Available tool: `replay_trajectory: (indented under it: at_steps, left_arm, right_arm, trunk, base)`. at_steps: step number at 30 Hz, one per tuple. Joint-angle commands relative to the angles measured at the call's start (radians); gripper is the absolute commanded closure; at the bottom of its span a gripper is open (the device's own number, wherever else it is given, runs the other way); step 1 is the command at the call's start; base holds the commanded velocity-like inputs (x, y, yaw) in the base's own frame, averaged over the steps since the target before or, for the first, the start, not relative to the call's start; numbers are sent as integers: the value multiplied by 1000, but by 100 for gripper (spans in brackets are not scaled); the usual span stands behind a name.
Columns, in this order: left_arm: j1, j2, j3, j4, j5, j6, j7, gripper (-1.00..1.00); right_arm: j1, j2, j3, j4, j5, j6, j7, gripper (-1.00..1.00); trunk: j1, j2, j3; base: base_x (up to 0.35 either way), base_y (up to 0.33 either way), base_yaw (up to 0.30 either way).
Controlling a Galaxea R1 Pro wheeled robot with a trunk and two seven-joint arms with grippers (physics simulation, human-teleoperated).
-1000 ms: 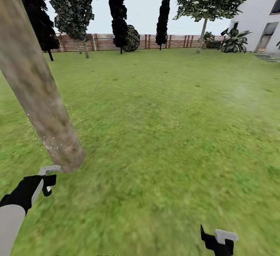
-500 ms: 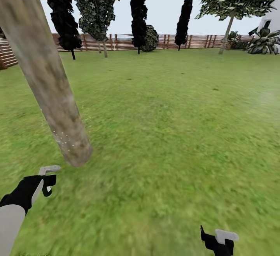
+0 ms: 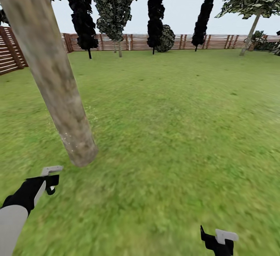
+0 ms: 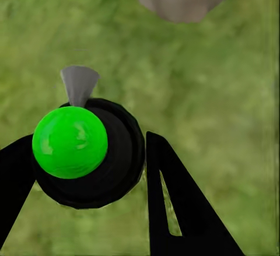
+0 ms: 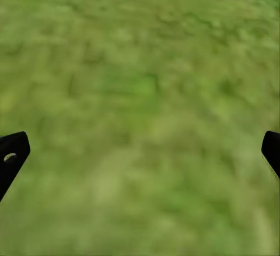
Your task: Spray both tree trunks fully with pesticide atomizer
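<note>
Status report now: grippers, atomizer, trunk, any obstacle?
Left gripper shut on atomizer; right gripper open, over grass. Trunk close ahead of left gripper. Nothing in the way.

thick round tree trunk point(image 3: 58, 81): blotchy grey-tan bark with paler flecks low down, just ahead of the left gripper
left gripper point(image 4: 87, 168): black fingers
small round-bodied atomizer point(image 4: 87, 151): black body, bright green dome, grey nozzle, between the black fingers
right gripper point(image 5: 140, 151): black fingertips
wide grass lawn point(image 3: 175, 131): mottled green beneath both grippers
horizontal-slat wooden fence point(image 3: 155, 41): reddish brown, far ahead
</note>
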Motion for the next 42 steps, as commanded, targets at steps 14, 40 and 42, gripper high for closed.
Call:
replay_trajectory:
  at_steps: [14, 40, 42]
  left_arm:
    - [-49, -9, -28, -254, -25, 191, -171, 100]
    - [-60, 21, -99, -436, -30, 350, -208, 100]
    - [-59, 22, -99, -436, -30, 350, -207, 100]
  right_arm:
    - [0, 0, 6, 0, -3, -2, -4, -100]
    - [0, 0, 6, 0, -4, -2, -4, -100]
    - [0, 0, 6, 0, -4, -2, -4, -100]
  trunk:
    - [0, 0, -1]
    - [0, 0, -1]
    - [0, 0, -1]
  base:
    - [7, -5, 2]
    - [45, -123, 81]
    - [126, -265, 274]
